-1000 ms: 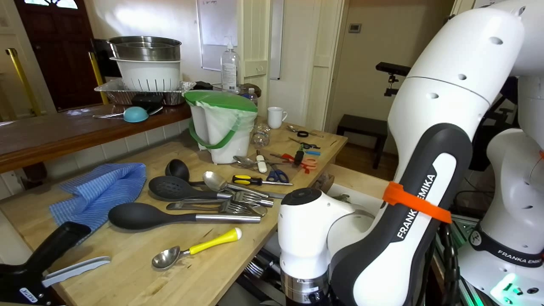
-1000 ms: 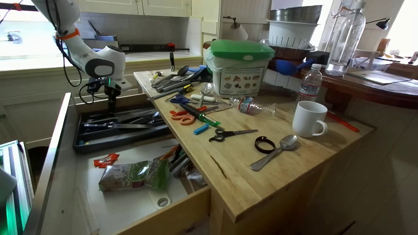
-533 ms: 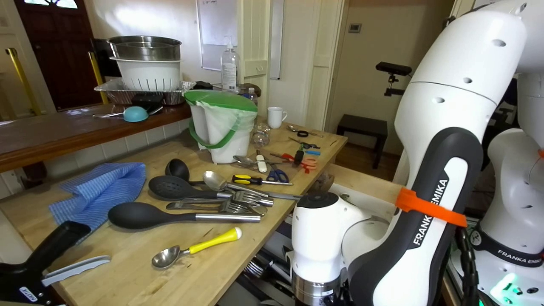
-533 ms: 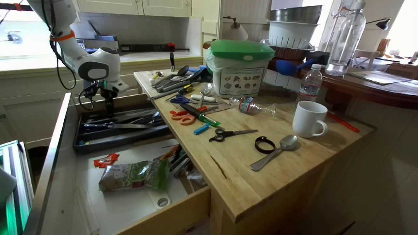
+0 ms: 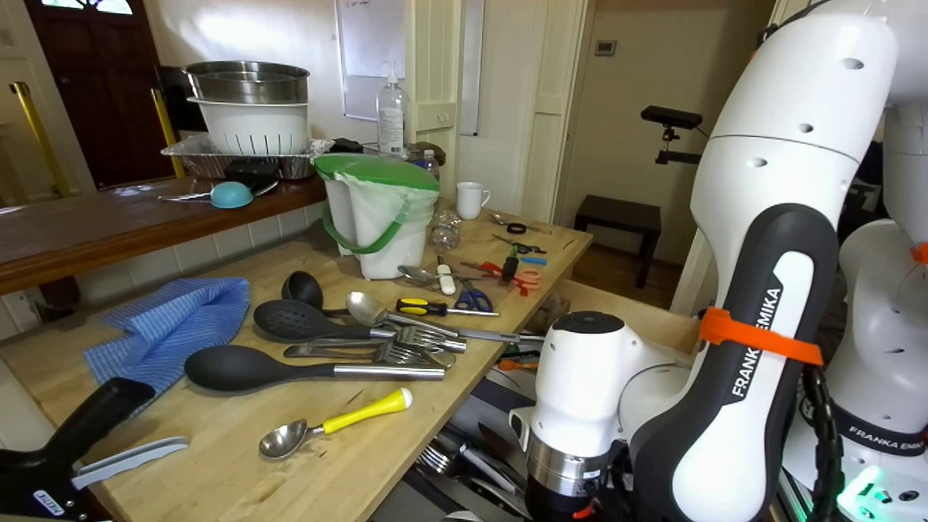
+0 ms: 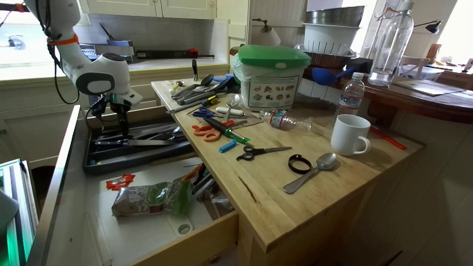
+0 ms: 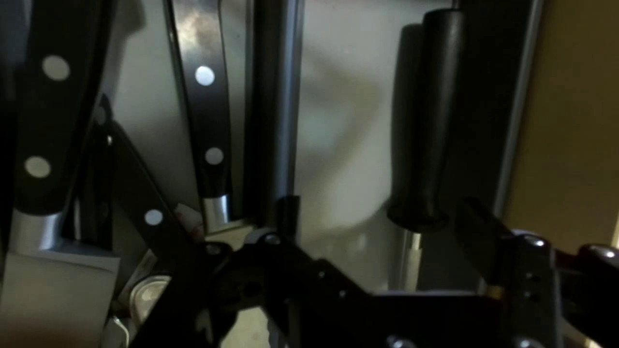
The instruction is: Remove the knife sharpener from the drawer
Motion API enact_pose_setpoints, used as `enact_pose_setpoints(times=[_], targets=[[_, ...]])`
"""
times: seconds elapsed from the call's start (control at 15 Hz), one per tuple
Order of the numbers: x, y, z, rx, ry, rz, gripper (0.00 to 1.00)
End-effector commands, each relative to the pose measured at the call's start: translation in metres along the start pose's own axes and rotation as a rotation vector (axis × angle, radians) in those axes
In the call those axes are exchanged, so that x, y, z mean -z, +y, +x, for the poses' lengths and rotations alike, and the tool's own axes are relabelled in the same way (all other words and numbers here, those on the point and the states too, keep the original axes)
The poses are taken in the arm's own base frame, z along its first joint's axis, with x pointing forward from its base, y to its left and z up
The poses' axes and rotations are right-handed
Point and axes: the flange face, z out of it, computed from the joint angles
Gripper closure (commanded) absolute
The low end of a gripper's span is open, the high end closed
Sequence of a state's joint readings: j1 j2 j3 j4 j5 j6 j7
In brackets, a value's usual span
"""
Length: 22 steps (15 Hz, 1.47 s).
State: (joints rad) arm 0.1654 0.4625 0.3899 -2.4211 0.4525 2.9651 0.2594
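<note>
The likely knife sharpener, a rod with a ridged black handle [image 7: 435, 116] and a thin metal shaft, lies in the rightmost compartment in the wrist view. It cannot be told apart in the exterior views. The pale-wood drawer [image 6: 192, 245] stands open and also shows in an exterior view [image 5: 645, 312]. My gripper [image 7: 380, 210] is open and empty. One finger stands on each side of the rod, near the handle's lower end, with a wider gap on the left. In an exterior view the gripper [image 6: 124, 129] points down into the dark utensil tray.
Black-handled knives [image 7: 208, 116] lie left of a dark divider [image 7: 275, 106]. The dark tray [image 6: 92, 168] fills the drawer's far part. The drawer also holds a plastic bag [image 6: 144, 199] and red packets [image 6: 120, 181]. The wooden counter [image 6: 266, 177] overhangs the drawer and bears several utensils.
The arm has moved sideways over the drawer, rightward in an exterior view, slightly leftward in the opposite one. The drawer's contents look unchanged.
</note>
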Motion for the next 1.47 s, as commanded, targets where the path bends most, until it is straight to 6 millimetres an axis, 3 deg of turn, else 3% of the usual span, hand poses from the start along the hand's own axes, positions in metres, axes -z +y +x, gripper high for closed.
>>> enact_pose_setpoints(times=[0.0, 0.13, 0.27, 0.33, 0.4, 0.53, 0.67, 0.87, 0.93, 1.4], targets=[[0.006, 0.014, 0.006, 0.020, -0.015, 0.010, 0.40], [0.007, 0.016, 0.017, 0.022, -0.027, 0.004, 0.38], [0.008, 0.008, 0.024, 0.027, -0.034, -0.002, 0.29], [0.008, 0.002, 0.027, 0.031, -0.035, -0.006, 0.20], [0.007, -0.003, 0.030, 0.033, -0.037, -0.011, 0.24], [0.003, -0.018, 0.037, 0.050, -0.053, -0.019, 0.21], [-0.004, -0.031, 0.042, 0.054, -0.075, -0.013, 0.34], [-0.015, -0.051, 0.045, 0.057, -0.106, 0.004, 0.42], [-0.018, -0.054, 0.045, 0.049, -0.107, 0.008, 0.39], [-0.016, -0.048, 0.038, -0.022, -0.074, 0.026, 0.38]])
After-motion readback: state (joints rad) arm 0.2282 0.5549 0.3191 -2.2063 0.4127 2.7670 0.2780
